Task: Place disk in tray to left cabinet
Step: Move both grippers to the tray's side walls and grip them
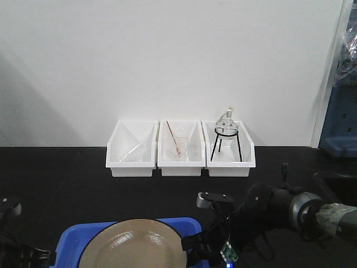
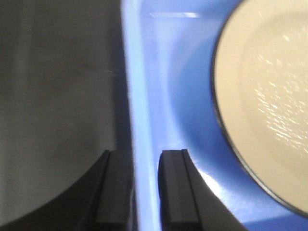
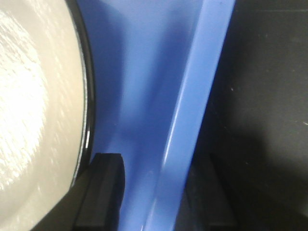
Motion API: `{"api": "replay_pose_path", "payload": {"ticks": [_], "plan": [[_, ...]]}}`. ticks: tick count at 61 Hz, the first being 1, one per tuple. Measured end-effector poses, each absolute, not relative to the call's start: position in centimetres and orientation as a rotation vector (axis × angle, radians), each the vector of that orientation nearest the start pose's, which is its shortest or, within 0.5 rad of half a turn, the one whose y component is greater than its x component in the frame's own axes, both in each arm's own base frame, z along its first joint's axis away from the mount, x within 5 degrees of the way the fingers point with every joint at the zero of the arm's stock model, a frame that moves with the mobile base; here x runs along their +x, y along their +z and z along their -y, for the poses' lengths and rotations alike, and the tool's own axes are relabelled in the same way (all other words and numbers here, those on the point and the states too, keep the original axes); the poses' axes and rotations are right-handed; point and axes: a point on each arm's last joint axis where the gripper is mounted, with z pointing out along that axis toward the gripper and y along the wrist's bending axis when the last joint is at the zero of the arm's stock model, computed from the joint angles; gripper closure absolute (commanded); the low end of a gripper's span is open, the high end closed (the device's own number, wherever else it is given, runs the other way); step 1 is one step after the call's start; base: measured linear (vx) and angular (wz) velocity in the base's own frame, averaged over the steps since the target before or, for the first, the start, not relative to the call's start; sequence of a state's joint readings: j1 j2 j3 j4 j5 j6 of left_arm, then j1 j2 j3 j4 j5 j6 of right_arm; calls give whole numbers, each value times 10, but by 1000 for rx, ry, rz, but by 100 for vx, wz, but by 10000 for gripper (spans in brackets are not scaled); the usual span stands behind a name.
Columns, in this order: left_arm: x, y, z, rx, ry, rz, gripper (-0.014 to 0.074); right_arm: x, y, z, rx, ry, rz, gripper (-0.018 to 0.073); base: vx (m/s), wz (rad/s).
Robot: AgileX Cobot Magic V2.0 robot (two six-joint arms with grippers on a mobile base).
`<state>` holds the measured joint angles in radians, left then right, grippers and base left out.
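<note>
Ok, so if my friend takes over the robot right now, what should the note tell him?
Grippers: the left gripper has its jaws either side of the left rim of the tray and looks shut on it. The right gripper straddles the right rim, but I cannot tell if it is pinching yet.
Things: the disk lies flat in the blue tray, at the near side of the black table. The cabinet is not in view.
Done: disk in tray, both arms at the rims.
Left: probably lift the tray level with both arms and take it to the left cabinet.
</note>
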<state>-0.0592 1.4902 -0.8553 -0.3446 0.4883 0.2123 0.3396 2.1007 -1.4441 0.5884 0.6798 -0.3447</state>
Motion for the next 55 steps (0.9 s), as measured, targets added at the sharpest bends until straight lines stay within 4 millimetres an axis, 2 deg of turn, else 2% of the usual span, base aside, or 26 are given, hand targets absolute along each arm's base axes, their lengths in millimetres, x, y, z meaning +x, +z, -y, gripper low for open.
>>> {"api": "replay_pose_path", "payload": {"ticks": [7,28,43,55], "plan": [[301,206,35,6,-289,-2618,279,398,152,-174,-385,619,-2737,185,0,0],[339,180,37,-11,-290,-2657,206,397,152,-174,-382,624,-2739,185,0,0],[348,153,37,-24,-286,-2723,206,397,152,-175,-380,628,-2739,185,0,0],[349,147,38,-39,-297,-2738,206,397,152,-176,-343,659,-2744,211,0,0]]}}
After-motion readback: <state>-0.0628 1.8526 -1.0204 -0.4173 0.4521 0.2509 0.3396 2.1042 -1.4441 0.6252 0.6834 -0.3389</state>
